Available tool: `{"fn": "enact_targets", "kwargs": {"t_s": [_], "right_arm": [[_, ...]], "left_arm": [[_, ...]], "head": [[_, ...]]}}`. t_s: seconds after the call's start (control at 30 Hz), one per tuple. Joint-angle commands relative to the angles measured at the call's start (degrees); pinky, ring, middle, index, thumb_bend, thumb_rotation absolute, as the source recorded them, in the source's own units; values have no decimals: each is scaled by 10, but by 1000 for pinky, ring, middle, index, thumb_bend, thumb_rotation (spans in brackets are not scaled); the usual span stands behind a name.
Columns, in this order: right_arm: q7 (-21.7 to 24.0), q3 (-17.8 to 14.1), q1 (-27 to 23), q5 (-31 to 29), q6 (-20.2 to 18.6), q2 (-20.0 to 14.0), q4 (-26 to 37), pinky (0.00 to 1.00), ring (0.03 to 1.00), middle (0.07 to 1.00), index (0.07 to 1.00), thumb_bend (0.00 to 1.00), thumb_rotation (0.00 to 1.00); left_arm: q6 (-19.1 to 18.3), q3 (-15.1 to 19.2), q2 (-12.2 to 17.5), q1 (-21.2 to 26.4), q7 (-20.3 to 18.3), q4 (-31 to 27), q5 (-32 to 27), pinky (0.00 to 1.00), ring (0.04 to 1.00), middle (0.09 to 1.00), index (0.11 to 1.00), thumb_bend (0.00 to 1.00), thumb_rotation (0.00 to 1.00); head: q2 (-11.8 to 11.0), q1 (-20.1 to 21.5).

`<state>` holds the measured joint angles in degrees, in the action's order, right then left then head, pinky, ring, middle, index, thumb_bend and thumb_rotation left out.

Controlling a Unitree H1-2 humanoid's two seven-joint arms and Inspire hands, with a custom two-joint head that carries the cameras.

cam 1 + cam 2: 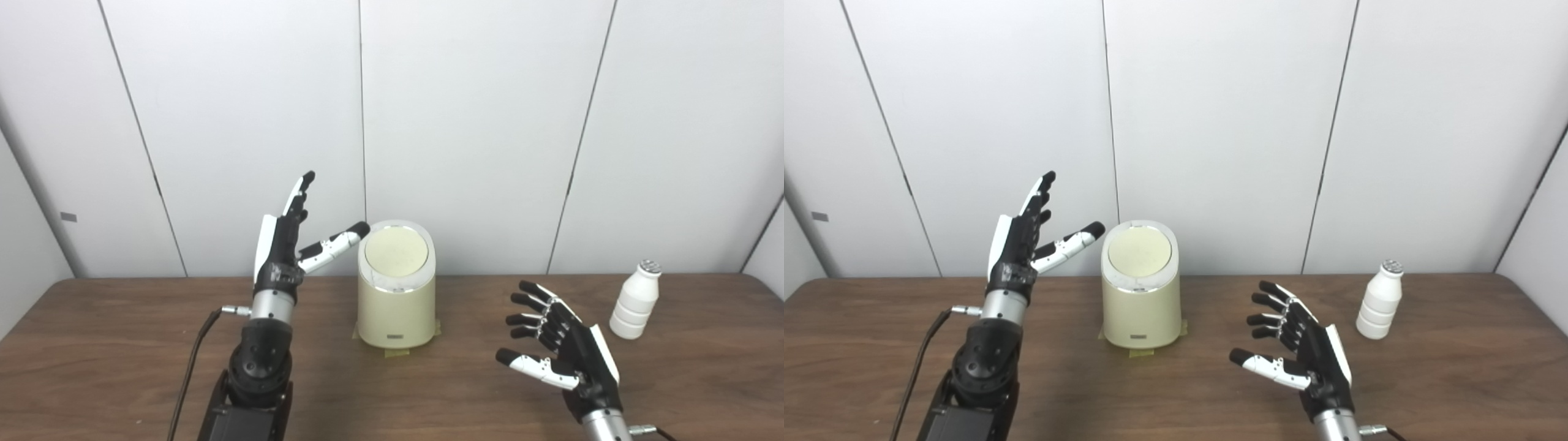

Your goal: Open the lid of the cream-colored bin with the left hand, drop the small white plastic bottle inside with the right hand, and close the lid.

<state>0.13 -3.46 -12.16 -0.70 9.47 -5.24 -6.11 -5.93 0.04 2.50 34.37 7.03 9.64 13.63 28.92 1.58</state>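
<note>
Left eye view and right eye view both look down on a brown wooden desk (122,343) set against white wall panels (478,122). Near the middle of the desk stands the cream-colored bin (397,306), upright, its round lid (397,252) shut and tilted toward the camera inside a pale rim. Strips of yellowish tape (392,352) show at the foot of the bin, on the desk.

The left hand (283,245) is raised above the desk just left of the bin, palm turned toward it. Its fingers (300,190) point upward and are spread apart, holding nothing. The thumb (335,244) reaches out to the right, its dark tip close beside the upper left rim of the bin; whether it touches the rim cannot be told.

The right hand (1304,355) hovers low over the desk to the right of the bin, well apart from it, palm facing left. Its fingers (1274,306) are loosely curled and spread, empty.

The small white plastic bottle (1379,300) stands upright on the desk near the far right side, ribbed in its lower half, with a grey speckled cap (1391,266). It is beyond and to the right of the right hand, not touched by it.
</note>
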Motion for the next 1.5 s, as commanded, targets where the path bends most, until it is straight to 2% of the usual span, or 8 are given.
{"fn": "enact_targets", "kwargs": {"t_s": [0.0,0.1,0.27,0.37,0.63,0.8,1.17,1.47], "right_arm": [[2,-1,-15,1,22,-7,17,564,640,767,800,844,216],[-1,-1,-15,5,19,-6,19,563,641,767,798,844,214],[0,1,-15,8,20,-6,19,576,662,775,802,847,215],[0,5,-14,16,18,-6,25,574,660,782,813,832,211],[-5,4,-17,23,20,-1,20,558,651,775,801,829,199],[-9,4,-19,27,16,3,28,549,648,774,797,831,188],[-11,2,-22,19,26,6,19,548,635,771,797,854,191],[-11,3,-25,20,22,8,19,550,619,771,797,854,201]], "left_arm": [[13,-7,3,48,19,8,23,999,1000,1000,1000,910,357],[11,-18,4,65,32,32,44,973,1000,1000,1000,936,359],[34,-39,19,84,11,73,44,999,1000,1000,1000,930,312],[32,-55,23,94,16,92,60,954,1000,1000,1000,951,302],[-3,-95,41,115,-6,120,99,927,1000,1000,1000,936,203],[-8,-110,50,117,-13,130,116,985,1000,1000,1000,918,138],[-22,-162,61,119,26,143,216,1000,1000,1000,1000,896,106],[-74,-216,76,128,33,145,325,960,1000,1000,1000,928,89]], "head": [[1,1],[2,0],[0,0],[1,1],[-3,6],[-1,10],[3,9],[4,10]]}}
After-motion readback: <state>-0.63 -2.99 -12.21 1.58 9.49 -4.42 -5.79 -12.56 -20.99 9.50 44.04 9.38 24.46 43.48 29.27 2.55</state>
